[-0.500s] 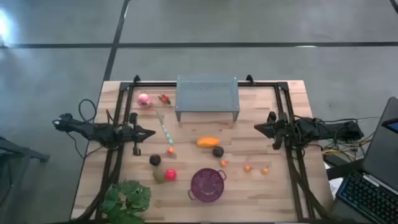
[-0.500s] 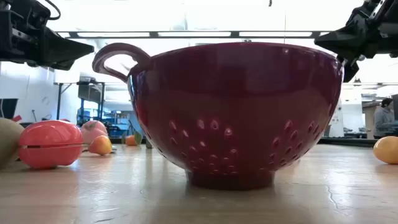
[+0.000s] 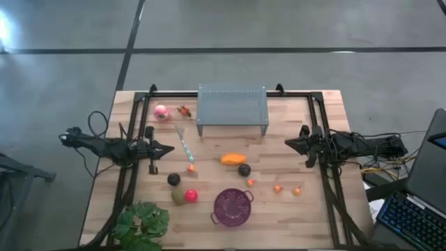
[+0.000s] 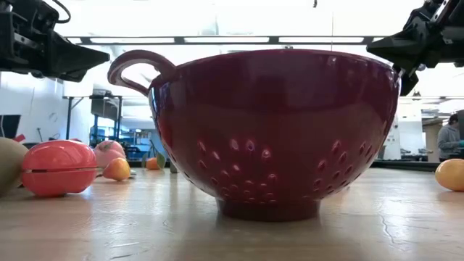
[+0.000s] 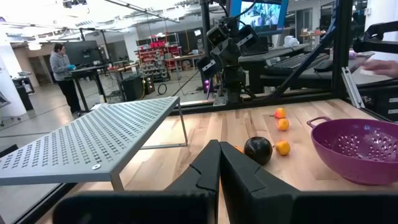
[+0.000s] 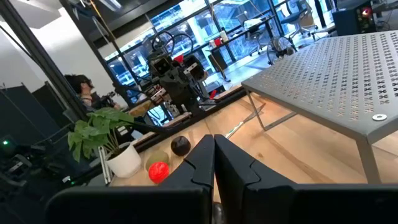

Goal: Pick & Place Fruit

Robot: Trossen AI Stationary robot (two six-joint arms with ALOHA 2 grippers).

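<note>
nothing moved | both grippers closed, empty | grey rack between arms

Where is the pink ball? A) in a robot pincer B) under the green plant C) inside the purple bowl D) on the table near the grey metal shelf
D: the high view shows the pink ball lying on the table just left of the grey metal shelf, far from the purple bowl.
</note>
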